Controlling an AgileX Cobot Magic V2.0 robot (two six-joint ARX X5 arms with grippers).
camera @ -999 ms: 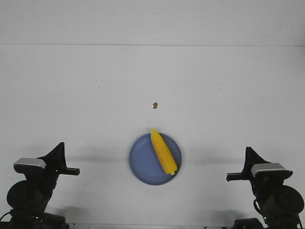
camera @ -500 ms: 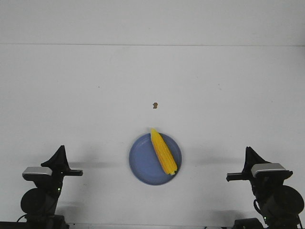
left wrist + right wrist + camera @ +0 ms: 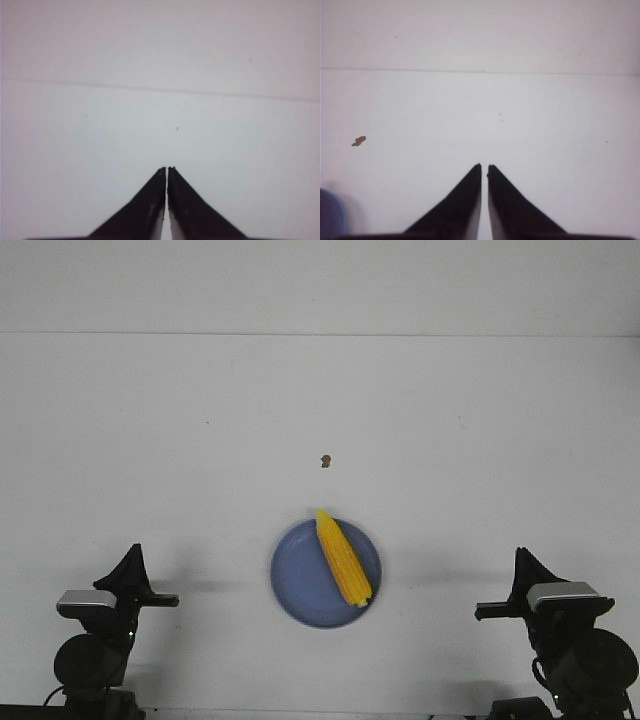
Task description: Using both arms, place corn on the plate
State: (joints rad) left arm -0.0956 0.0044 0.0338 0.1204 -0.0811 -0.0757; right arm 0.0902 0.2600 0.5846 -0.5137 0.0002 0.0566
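Observation:
The yellow corn (image 3: 343,557) lies on the blue plate (image 3: 296,572) near the table's front middle, its narrow tip over the far rim. My left gripper (image 3: 133,551) is shut and empty at the front left, well apart from the plate; its black fingers (image 3: 150,210) show closed over bare table in the left wrist view, with no corn or plate in sight. My right gripper (image 3: 520,556) is shut and empty at the front right. In the right wrist view its fingers (image 3: 512,210) are almost together, and a sliver of the plate (image 3: 330,217) shows at the edge.
A small brown speck (image 3: 325,461) lies on the white table beyond the plate; it also shows in the right wrist view (image 3: 358,141). The table's far edge (image 3: 320,335) meets a pale wall.
My left arm has drawn back and lowered toward its base, the gripper shifting slightly right. The right arm, corn and plate have not moved.

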